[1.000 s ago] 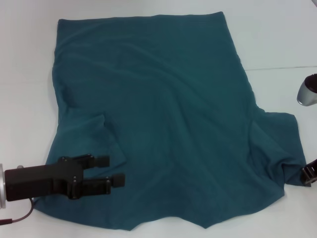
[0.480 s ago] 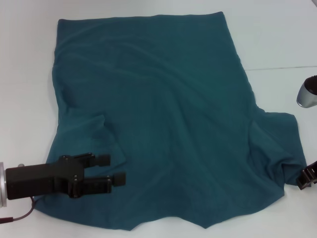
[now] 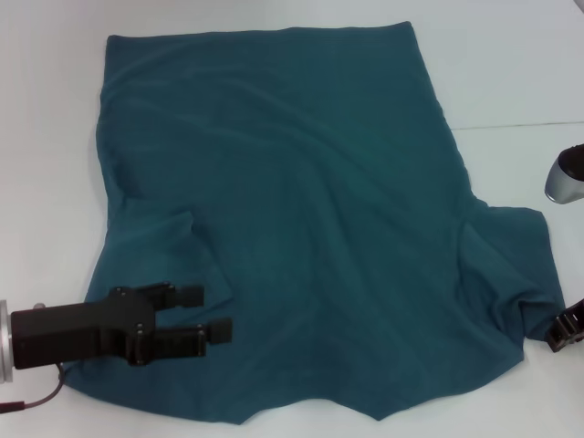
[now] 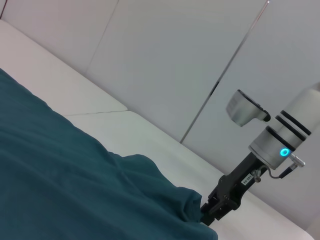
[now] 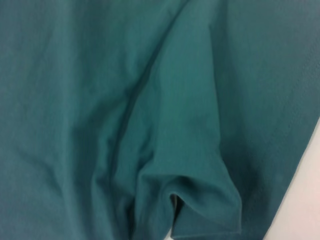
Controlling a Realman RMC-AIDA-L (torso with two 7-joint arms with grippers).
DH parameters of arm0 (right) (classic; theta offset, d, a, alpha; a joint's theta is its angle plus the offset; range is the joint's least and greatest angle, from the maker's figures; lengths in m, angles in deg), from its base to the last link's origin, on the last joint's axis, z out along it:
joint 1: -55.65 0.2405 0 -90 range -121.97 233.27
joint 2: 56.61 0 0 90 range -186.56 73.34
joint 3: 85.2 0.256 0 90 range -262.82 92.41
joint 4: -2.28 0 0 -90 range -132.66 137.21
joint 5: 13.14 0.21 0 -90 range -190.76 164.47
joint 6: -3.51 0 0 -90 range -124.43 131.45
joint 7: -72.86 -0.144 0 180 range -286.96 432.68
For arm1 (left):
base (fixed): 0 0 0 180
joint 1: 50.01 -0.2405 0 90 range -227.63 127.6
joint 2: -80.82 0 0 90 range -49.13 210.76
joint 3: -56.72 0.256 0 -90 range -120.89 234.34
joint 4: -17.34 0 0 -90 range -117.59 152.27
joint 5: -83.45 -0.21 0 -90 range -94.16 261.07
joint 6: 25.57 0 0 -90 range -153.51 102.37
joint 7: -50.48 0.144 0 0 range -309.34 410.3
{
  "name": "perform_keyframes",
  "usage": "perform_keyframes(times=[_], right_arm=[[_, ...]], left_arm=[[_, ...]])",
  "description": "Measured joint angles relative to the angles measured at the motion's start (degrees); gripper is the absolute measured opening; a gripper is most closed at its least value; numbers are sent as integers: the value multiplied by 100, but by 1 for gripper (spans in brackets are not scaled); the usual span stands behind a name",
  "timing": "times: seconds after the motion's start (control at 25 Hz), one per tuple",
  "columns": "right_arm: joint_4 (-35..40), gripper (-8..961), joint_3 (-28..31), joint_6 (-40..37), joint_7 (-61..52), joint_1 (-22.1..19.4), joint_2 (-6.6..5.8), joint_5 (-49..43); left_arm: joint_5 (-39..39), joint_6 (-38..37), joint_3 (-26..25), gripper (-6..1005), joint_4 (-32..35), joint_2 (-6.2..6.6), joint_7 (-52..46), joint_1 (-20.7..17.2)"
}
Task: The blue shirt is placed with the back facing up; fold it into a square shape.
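White tabletop (image 3: 511,64) carries the blue shirt (image 3: 301,210), spread flat and rumpled. Left claw (image 3: 215,315) over the shirt's near left corner, fingers parted, nothing between them. Right claw (image 3: 566,328) at the shirt's right sleeve edge; grip cannot be told.

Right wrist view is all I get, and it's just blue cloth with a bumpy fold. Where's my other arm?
Observer: The left tool is over the near left part of the blue shirt, fingers apart, beside the left sleeve.
Operator: And where's my own tool?
Observer: The right tool sits at the edge of the right sleeve, by the shirt's near right corner.
Operator: Is the shirt folded yet?
Observer: No. It lies spread out on the white table; only the left sleeve looks turned in.
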Motion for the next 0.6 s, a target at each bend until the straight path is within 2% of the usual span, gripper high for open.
perform_keyframes(times=[0.12, 0.36, 0.52, 0.6], right_arm=[[-37, 394, 7, 34, 29, 11, 3, -6], [-63, 305, 42, 36, 84, 17, 34, -7], [94, 187, 43, -15, 70, -1, 41, -3], [455, 132, 43, -72, 43, -65, 66, -3]], left_arm=[[0, 0, 0, 890, 0, -1, 0, -5], [0, 0, 0, 890, 0, -9, 0, -11], [0, 0, 0, 890, 0, -11, 0, -23], [0, 0, 1, 890, -8, -11, 0, -24]])
